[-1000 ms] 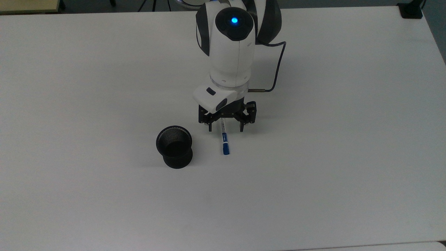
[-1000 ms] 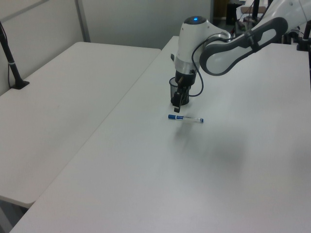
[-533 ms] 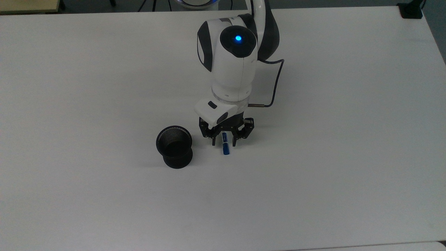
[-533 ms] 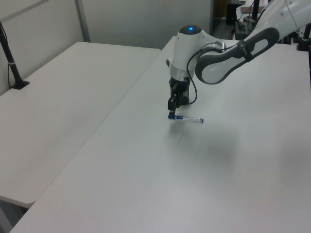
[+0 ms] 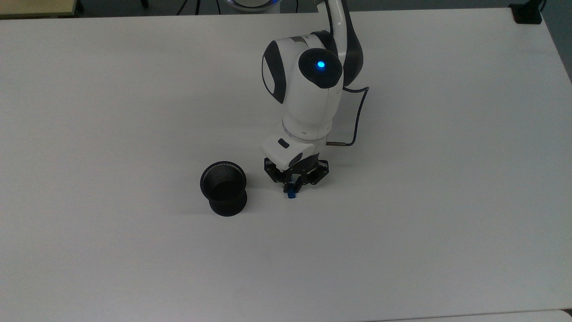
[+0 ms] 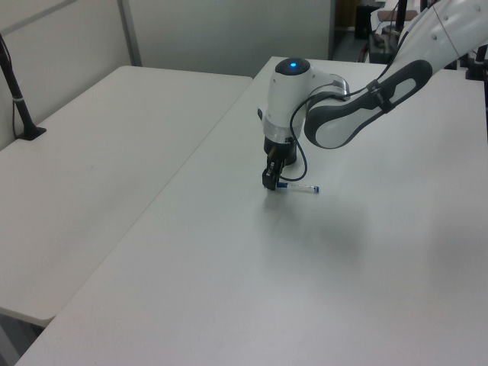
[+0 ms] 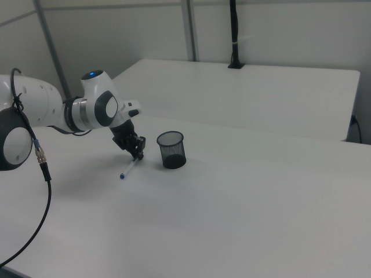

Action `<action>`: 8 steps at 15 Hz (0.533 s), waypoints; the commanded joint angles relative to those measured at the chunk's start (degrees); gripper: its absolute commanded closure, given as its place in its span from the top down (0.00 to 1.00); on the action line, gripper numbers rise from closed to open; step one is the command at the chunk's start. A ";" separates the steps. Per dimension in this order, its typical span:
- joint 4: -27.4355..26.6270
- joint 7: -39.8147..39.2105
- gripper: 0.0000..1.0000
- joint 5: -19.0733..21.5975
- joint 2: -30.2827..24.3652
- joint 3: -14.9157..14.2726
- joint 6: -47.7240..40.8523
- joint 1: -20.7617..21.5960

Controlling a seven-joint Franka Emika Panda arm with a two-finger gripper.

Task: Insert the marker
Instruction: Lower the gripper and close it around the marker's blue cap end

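Since earlier frame, hand [image 5: 292,187] lowered and shifted toward marker's [image 6: 299,187] capped end; fingers narrowed from wide spread. Now fingers close in on blue cap, touching or nearly so; firm grip unclear. Marker lies flat on tabletop [image 5: 134,89]. Cup [image 5: 224,188] upright, just beside hand on top view's left

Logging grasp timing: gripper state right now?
Gripper: fingers closing around the cap end of the marker, which lies flat on the table.
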 commanded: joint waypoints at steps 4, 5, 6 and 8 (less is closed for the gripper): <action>0.62 1.74 0.09 -0.81 -1.31 -0.44 0.76 0.45; 0.62 1.74 0.09 -0.81 -2.45 -0.44 0.76 0.27; 0.53 1.74 0.09 -0.81 -4.03 -0.44 0.59 0.19; 0.53 1.92 0.09 -0.89 -6.85 -0.53 0.50 -0.08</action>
